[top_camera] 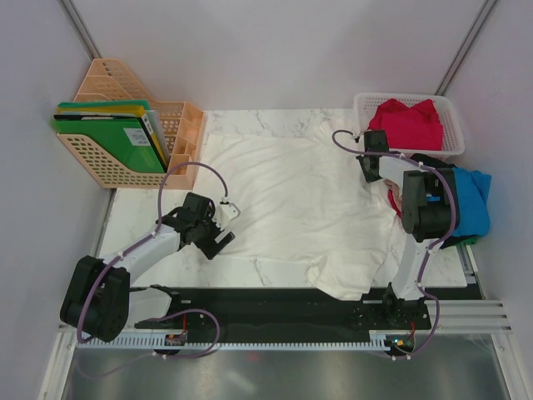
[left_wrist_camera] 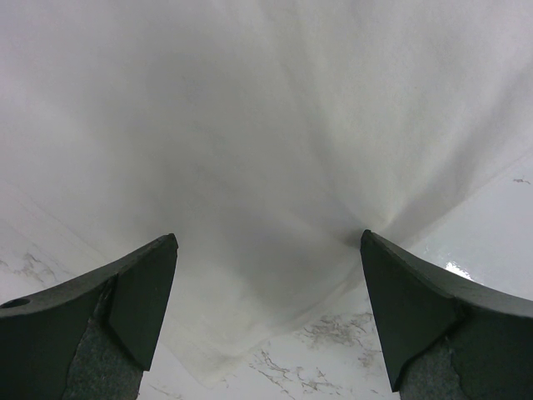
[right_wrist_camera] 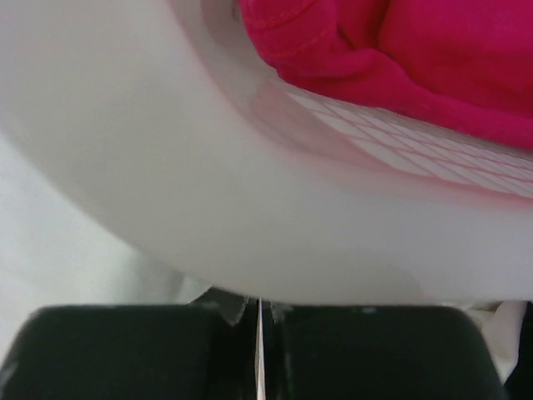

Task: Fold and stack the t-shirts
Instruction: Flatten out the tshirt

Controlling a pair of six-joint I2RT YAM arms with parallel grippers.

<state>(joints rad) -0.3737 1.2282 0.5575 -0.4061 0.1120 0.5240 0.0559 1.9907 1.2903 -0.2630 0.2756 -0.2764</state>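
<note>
White t-shirt (top_camera: 291, 208) lies spread flat at centre frame on the table (top_camera: 137, 221). Red t-shirt (top_camera: 408, 121) sits in the basket (top_camera: 364, 100), upper right. Left gripper (left_wrist_camera: 266, 250) hovers with fingers apart over the shirt's left corner. Right gripper (right_wrist_camera: 260, 317) has fingers pressed together; whether cloth is pinched cannot be told. Fabric judged light and limp, so it is best pinched at corners or hems.

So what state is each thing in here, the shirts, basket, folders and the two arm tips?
white t-shirt: spread out on the table, unfolded.
white basket: upright, cloth inside.
red t-shirt: crumpled in the white basket.
blue t-shirt: bunched at the table's right edge.
green folders: standing in the peach rack.
left end effector: open over the white t-shirt's edge.
right end effector: shut, close by the white basket.
</note>
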